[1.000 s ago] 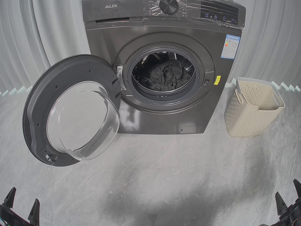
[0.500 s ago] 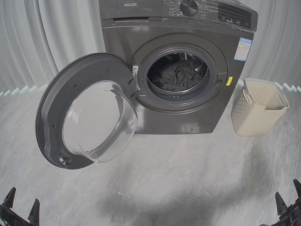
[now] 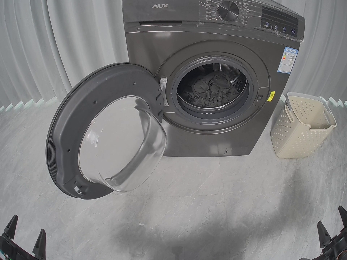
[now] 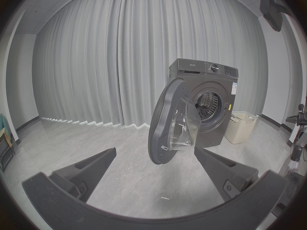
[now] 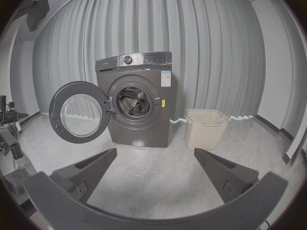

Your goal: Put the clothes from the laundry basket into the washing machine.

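The dark clothes (image 3: 209, 91) lie bunched in the washing machine (image 3: 217, 29) drum, the laundry basket (image 3: 289, 141) beside it apparently empty; soft, light and floppy, they likely pinch best at a raised fold, while the left gripper (image 3: 28, 225) and right gripper (image 3: 330, 217) hang spread, holding nothing.

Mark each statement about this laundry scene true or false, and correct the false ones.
1. The door of the washing machine is shut. False: it stands wide open.
2. Dark clothes lie inside the drum. True.
3. The laundry basket is heaped with clothes. False: no clothes show in it.
4. The basket stands on the floor beside the machine, on the side away from the door's hinge. True.
5. The left gripper holds a garment. False: its jaws are open and empty, as with the right gripper.
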Robot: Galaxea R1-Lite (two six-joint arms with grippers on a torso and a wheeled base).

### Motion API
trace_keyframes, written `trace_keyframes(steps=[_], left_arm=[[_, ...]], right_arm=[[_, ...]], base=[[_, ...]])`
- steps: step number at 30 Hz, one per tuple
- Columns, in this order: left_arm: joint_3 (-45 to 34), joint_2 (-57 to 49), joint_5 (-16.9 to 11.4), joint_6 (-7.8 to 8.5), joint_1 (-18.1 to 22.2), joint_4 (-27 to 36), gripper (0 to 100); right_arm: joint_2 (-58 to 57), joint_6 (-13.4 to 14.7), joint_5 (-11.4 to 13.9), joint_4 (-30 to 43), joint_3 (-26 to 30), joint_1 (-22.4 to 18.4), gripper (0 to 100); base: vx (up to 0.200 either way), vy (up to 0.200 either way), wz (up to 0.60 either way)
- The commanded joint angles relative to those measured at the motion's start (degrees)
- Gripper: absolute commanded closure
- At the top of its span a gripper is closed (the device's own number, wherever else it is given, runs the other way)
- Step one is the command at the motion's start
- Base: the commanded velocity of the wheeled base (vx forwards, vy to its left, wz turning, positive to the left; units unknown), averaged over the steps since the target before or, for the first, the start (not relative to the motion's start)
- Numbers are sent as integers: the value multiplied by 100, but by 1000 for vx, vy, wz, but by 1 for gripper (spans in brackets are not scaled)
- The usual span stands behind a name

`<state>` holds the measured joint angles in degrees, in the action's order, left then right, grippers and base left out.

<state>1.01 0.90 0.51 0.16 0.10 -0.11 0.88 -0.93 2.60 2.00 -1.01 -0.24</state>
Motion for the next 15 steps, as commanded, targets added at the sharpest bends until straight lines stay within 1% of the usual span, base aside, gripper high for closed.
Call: trace_keyframes(steps=[1,2,3,5,6,7,8,9,10,11,12,13,15], left_arm=[[-92,-90,10,2,8,-77,0],[48,-90,2,-51,17,-112,0],[417,15,-25,-95,43,-191,0],[1287,437,-78,-200,-54,-147,0],[1287,437,-78,-200,-54,-147,0],[1657,877,-122,-227,-238,11,0],[1753,1140,-157,-236,-361,72,0],[1788,1465,-201,-236,-502,81,0],[1788,1571,-209,-236,-537,81,0],[1797,2019,-201,-253,-678,20,0],[1832,2555,-209,-332,-810,-174,0],[1859,2837,-227,-420,-862,-367,0],[1947,3496,-245,-649,-933,-929,0]], right_arm=[[-88,-4,4,2,13,-2,0],[-88,-4,4,2,13,-2,0],[-88,-4,4,2,13,-2,0],[-88,-4,4,2,13,-2,0],[-88,-4,4,2,13,-2,0],[-88,-4,4,2,13,-2,0],[-88,-4,4,2,13,-2,0],[-88,-4,4,2,13,-2,0],[-88,-4,4,2,13,-2,0],[-88,-4,4,2,13,-2,0],[-88,-4,4,2,13,-2,0],[-88,-4,4,2,13,-2,0],[-88,-4,4,2,13,-2,0]], base=[[0,0,0],[0,0,0],[0,0,0],[0,0,0],[0,0,0],[0,0,0],[0,0,0],[0,0,0],[0,0,0],[0,0,0],[0,0,0],[0,0,0],[0,0,0]])
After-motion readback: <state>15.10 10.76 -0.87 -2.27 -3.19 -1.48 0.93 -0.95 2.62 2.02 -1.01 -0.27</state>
